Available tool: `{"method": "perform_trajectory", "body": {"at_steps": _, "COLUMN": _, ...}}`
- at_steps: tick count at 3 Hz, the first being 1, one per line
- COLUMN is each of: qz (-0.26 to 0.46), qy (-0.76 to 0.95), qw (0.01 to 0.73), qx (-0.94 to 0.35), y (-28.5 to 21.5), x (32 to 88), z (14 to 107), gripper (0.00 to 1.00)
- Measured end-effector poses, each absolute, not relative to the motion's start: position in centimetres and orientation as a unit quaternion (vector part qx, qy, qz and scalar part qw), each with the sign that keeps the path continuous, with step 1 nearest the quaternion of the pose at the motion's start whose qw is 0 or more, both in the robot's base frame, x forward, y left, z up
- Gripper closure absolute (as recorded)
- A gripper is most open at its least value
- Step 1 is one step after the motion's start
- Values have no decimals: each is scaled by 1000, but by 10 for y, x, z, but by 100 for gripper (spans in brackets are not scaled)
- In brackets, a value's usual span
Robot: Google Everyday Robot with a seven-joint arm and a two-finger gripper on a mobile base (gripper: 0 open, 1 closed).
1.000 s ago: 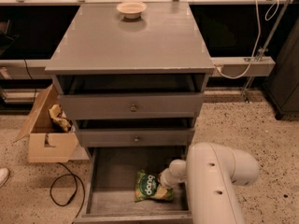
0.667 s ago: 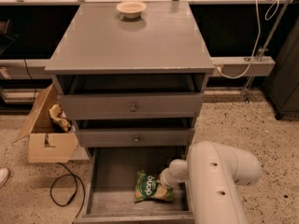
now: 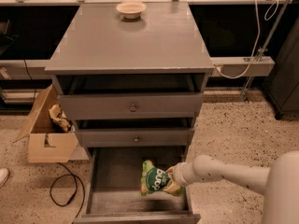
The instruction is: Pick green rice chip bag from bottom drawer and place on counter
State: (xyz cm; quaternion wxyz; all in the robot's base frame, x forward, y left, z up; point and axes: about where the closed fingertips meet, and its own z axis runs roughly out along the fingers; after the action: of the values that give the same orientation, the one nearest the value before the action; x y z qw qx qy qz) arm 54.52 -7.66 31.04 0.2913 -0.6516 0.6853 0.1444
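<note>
One step looks done: the gripper (image 3: 172, 176) pinches the green rice chip bag (image 3: 153, 181) over the bottom drawer (image 3: 117, 171). The counter (image 3: 135, 45) comes next.

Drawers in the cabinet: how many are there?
3. Top drawer and middle drawer sit stacked under the counter; bottom drawer is pulled open, where the gripper holds the bag. None seems hidden.

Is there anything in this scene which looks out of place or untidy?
Mostly the floor: a cardboard box with crumpled paper sits left of the cabinet, flap open, and a black cable lies looped beside the bottom drawer. The gripper holds the green rice chip bag over that open drawer.
</note>
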Motion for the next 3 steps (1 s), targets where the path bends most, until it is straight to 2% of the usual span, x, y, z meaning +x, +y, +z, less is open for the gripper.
{"method": "perform_trajectory", "body": {"at_steps": 2, "qz": 143, "qy": 689, "qw": 295, "qx": -647, "y": -85, "x": 546, "z": 314, "gripper": 100}}
{"method": "perform_trajectory", "body": {"at_steps": 3, "qz": 166, "qy": 661, "qw": 319, "qx": -658, "y": -75, "x": 535, "z": 358, "gripper": 100}}
